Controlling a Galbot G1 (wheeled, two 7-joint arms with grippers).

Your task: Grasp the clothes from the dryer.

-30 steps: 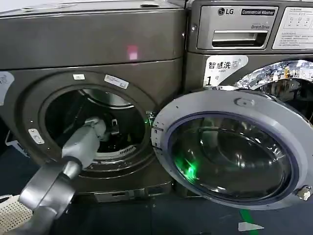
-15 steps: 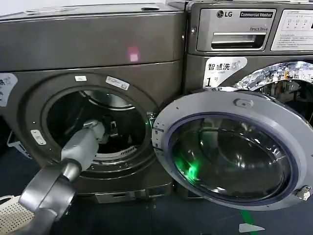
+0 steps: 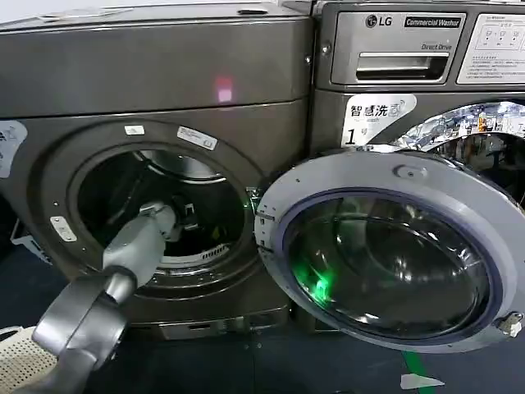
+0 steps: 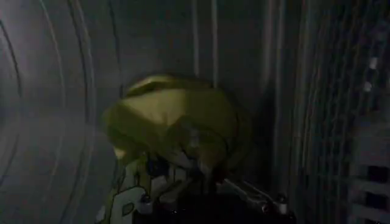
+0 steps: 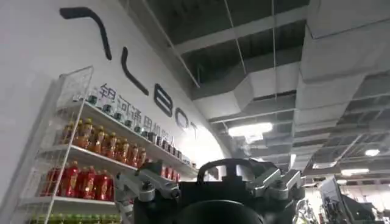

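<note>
While the left gripper (image 3: 187,220) is being reached into the dryer (image 3: 156,107), clothes (image 4: 177,131) lying just ahead of it against the drum wall, fingers (image 4: 253,193) shut on them, right gripper (image 5: 213,182) being pointed ceilingward, grip state not discernible.

Left gripper (image 3: 187,220) dim inside the dryer (image 3: 156,90), shut on the clothes.

Left arm (image 3: 123,263) reaches up and forward from lower left, forearm straight, wrist bent slightly, its gripper (image 3: 187,220) at the far end, fingers shut; right gripper (image 5: 213,182) points upward, fingers spread apart.
</note>
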